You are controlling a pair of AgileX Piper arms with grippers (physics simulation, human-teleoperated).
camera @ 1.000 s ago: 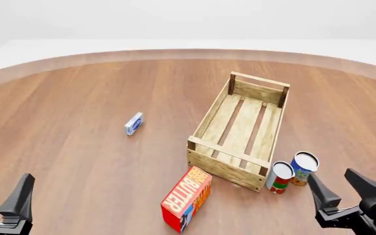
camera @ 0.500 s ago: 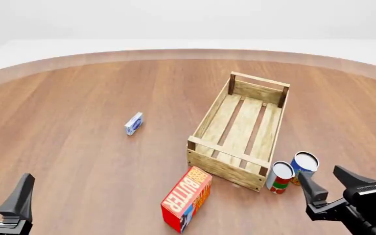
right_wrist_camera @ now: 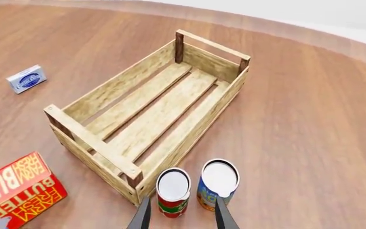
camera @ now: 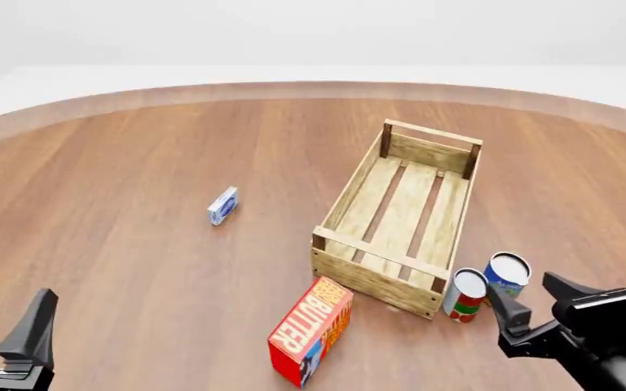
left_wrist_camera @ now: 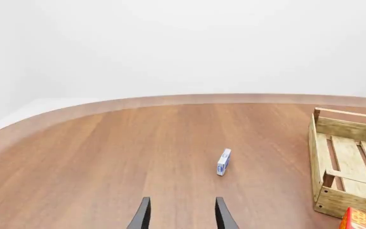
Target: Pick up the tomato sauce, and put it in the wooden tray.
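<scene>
Upright sauce can (right_wrist_camera: 173, 191) stands just ahead of the right gripper (right_wrist_camera: 181, 214), slightly toward the crate (right_wrist_camera: 94, 98); its fingers are apart, empty, as are the far-off left gripper's (left_wrist_camera: 181, 215)

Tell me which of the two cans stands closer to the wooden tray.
The tomato sauce, the red, white and green can. It stands right beside the wooden tray's near corner; the blue-and-yellow can stands on its far side from the tray.

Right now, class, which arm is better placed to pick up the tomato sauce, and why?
The right. The right gripper is open just beside the tomato sauce, which shows between its fingers in the right wrist view. The left gripper sits far across the table.
</scene>
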